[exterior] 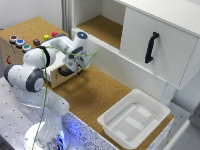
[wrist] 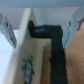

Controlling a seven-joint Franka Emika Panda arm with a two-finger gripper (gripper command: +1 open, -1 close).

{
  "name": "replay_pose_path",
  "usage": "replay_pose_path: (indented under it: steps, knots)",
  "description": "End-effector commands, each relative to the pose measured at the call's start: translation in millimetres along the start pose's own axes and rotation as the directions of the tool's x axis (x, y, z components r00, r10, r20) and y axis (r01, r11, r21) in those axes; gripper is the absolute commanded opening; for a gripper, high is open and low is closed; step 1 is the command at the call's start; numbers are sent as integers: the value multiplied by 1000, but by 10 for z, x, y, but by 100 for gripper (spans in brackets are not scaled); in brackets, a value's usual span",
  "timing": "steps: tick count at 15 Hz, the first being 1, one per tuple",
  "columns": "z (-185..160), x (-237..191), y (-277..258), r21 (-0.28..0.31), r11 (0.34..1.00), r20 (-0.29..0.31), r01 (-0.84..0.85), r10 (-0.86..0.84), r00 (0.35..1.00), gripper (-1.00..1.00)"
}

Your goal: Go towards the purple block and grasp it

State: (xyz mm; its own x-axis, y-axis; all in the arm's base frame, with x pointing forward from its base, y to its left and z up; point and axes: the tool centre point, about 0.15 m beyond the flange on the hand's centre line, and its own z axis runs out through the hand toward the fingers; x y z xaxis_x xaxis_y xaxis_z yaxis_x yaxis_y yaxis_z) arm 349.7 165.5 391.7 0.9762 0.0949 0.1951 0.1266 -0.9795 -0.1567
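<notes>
The purple block is a small dark maroon cube on top of the wooden box at the exterior view's left. It sits between the round buttons and a yellow block, with a red block beyond. My gripper hangs to the exterior view's right of that box and below its top, well apart from the purple block. In the wrist view the gripper is open, its fingertips spread wide with the box's black handle showing between them. The purple block does not show in the wrist view.
Three round buttons line the box top. A black handle on the box side lies under the gripper. A white bin stands on the cork table at the exterior view's right. A white cabinet door with a black handle is behind.
</notes>
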Motion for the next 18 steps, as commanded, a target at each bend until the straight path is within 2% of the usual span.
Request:
replay_pose_path:
  steps: [1,3,6,8,11,12,14,16,18]
  knots:
    - [-612,45,-563,-110,990,-69,87,-95,993,100]
    - [-757,60,-821,-98,983,-95,154,-164,982,100]
    - [-830,91,-1274,-53,953,-87,297,-301,950,100]
    - [-794,127,-1572,-23,914,-61,405,-406,912,100]
    - [-770,144,-1983,46,818,-31,574,-573,819,100]
    - [-757,106,-2127,62,763,-9,644,-645,764,100]
    - [-688,-61,-2422,93,601,66,794,-800,597,100]
    - [-613,-193,-2655,130,459,121,879,-887,446,100]
    - [-533,-251,-2861,161,347,159,924,-933,322,100]
